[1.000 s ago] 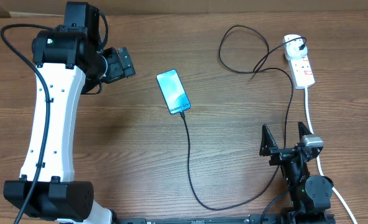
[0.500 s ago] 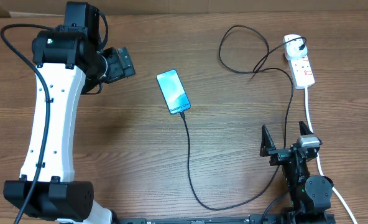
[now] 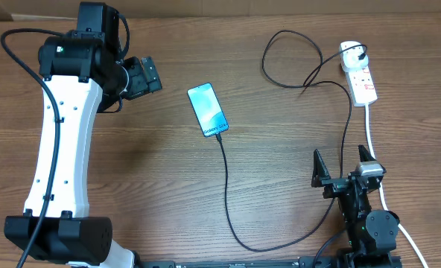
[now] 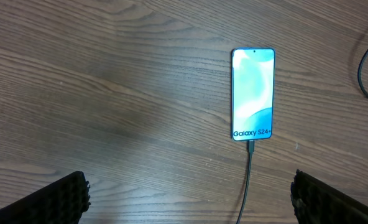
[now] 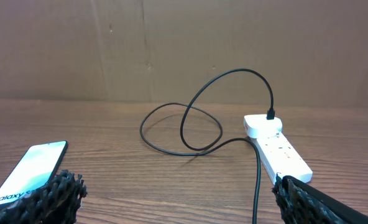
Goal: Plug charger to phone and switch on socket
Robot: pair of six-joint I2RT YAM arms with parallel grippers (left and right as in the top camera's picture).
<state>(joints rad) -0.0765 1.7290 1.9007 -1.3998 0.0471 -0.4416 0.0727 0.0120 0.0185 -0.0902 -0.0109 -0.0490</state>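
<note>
The phone [image 3: 208,109] lies face up mid-table, its blue screen lit, and shows again in the left wrist view [image 4: 253,94] and the right wrist view [image 5: 28,171]. The black charger cable [image 3: 226,193] has its tip in the phone's bottom edge [image 4: 250,144]. It loops along the front, then runs up to a black plug in the white socket [image 3: 358,74] at the back right [image 5: 277,146]. My left gripper [image 3: 142,76] hovers open to the left of the phone [image 4: 190,202]. My right gripper [image 3: 341,162] is open near the front right [image 5: 184,199], empty.
The socket's thick white cord [image 3: 370,130] runs down past my right gripper on its right side. A slack loop of charger cable [image 3: 280,59] lies left of the socket. A brown board wall [image 5: 171,43] stands behind the table.
Nothing has moved.
</note>
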